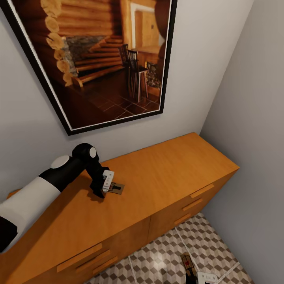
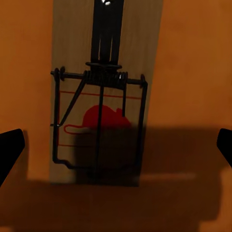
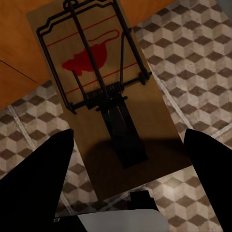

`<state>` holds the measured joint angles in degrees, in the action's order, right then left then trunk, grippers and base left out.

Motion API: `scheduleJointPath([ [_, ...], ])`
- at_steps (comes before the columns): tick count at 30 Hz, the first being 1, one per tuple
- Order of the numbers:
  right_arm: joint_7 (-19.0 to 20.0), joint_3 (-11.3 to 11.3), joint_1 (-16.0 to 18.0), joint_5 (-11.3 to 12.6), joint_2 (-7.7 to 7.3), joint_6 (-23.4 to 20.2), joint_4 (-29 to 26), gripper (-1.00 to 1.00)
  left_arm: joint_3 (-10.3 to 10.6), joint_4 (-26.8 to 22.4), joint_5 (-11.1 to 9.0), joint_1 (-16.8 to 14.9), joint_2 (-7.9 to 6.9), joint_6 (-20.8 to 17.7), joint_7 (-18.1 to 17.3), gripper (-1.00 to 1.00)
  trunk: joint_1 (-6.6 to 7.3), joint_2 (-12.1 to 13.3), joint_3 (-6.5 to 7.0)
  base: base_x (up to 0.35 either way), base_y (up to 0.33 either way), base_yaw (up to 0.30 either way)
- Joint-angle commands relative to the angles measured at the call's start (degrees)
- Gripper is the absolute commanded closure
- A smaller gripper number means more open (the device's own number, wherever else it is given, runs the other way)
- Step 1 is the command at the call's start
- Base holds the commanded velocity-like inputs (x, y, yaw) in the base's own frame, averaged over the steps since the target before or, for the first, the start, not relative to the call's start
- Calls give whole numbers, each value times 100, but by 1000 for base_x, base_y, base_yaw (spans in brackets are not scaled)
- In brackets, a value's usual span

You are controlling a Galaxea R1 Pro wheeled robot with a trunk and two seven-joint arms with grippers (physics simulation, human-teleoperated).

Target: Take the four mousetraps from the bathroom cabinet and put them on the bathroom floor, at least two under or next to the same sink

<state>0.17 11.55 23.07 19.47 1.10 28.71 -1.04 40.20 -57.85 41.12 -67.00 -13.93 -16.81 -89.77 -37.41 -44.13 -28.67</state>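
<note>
From my head camera, my left gripper (image 1: 105, 185) hangs over the flat top of the cabinet (image 1: 169, 173), toward its back edge by the wall with the framed picture (image 1: 98, 59). A mousetrap (image 1: 115, 188) lies on that top right at my fingertips. At the lower edge of the view my right gripper (image 1: 193, 276) sits above the bathroom floor (image 1: 157, 260), with a second mousetrap (image 1: 187, 263) just ahead of it.

Through my left wrist camera, the mousetrap (image 2: 99, 96) lies flat on the orange wood, and my fingers (image 2: 9, 150) stand wide on either side, clear of the board.

Through my right wrist camera, the other mousetrap (image 3: 104, 92) sits between my spread fingers (image 3: 41, 179). Its far end overlaps the cabinet's front; patterned tiles show behind the rest. I cannot tell whether my fingers grip it.
</note>
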Motion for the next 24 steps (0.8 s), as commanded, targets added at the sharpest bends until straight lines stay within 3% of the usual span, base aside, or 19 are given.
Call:
scheduleJointPath([
  [1,1,49,5,57,2,21,7,100,15,-8,19,-6,-5,-62,-23,-100,-1,-5,-6,0,0,0],
  [24,1,49,5,57,2,21,7,100,15,127,27,-6,99,-68,-23,-100,-1,-5,-6,0,0,0],
])
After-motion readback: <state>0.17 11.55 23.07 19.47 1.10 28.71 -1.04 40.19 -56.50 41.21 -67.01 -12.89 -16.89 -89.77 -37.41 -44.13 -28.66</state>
